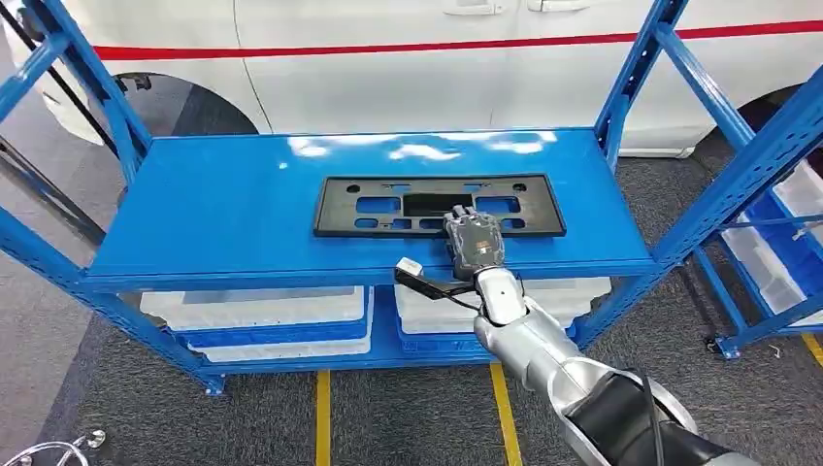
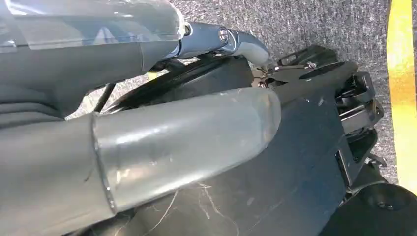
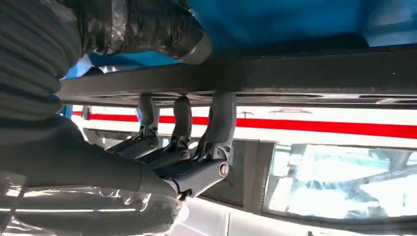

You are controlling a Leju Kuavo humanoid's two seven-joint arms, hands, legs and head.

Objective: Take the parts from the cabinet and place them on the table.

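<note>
Grabbing step, by the look of it: right hand (image 1: 474,243) down on the near edge of the flat black plastic frame with cut-out holes (image 1: 439,205), lying on the top shelf of the blue metal rack (image 1: 223,218), near the front lip. Fingers (image 3: 222,118) curled over the frame's edge (image 3: 295,73) in the right wrist view, thumb (image 3: 162,29) on the other side, so holding the frame, or very close to it. Next, probably: lift a little, pull back off the shelf, keep flat so no slip, then carry to the table. From the head view, the whole frame and where it sits; from the right wrist view, the pinch itself, plus the white car with a red stripe (image 3: 314,125) behind. Left hand (image 2: 147,147) hanging low over grey carpet (image 2: 314,22) with a yellow line (image 2: 402,88); big grey thumb close up, holding nothing to be seen, open or closed hard to tell.
</note>
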